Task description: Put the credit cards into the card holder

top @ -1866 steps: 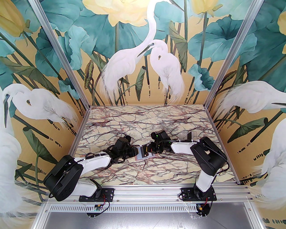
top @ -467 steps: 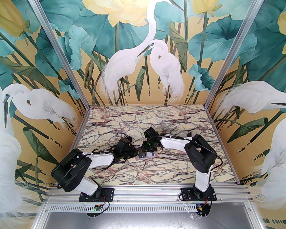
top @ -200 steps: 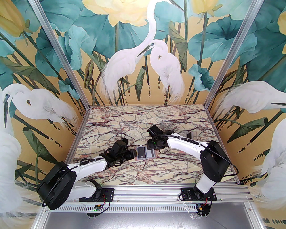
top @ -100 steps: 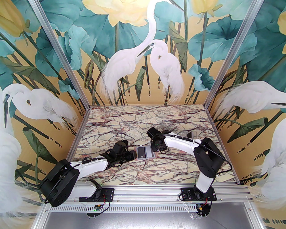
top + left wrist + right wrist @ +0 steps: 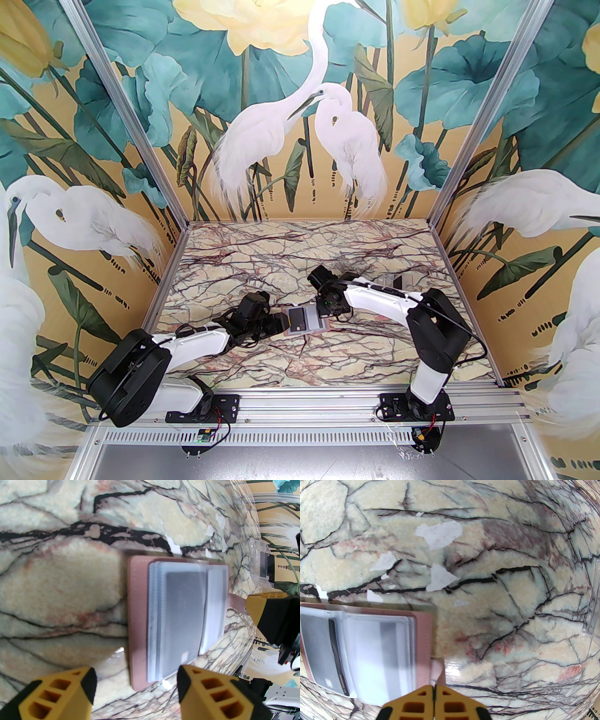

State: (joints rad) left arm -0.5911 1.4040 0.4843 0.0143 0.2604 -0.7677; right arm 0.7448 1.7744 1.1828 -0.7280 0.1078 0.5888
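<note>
The dusty-pink card holder [image 5: 304, 323] lies open and flat on the marble table, its clear sleeves facing up. A dark grey credit card [image 5: 182, 620] sits in the left sleeve, and a paler card [image 5: 386, 653] with a grey stripe sits in the right one. My left gripper [image 5: 137, 684] is open, its fingers straddling the holder's [image 5: 138, 620] near-left end just above the table. My right gripper [image 5: 434, 691] is shut, its tips over the holder's pink closing tab [image 5: 437, 669]. Whether they press on the tab I cannot tell. From above, the left gripper [image 5: 282, 323] and right gripper [image 5: 323, 315] flank the holder.
A clear plastic case [image 5: 396, 282] with a dark card in it stands at the back right, also in the left wrist view [image 5: 263, 566]. White worn patches [image 5: 438, 534] mark the marble behind the holder. Painted walls close in three sides of the table.
Over the last second my right gripper has stayed at the holder's right end, moving only a little. The left arm has shifted slightly, its gripper staying at the holder's left end.
</note>
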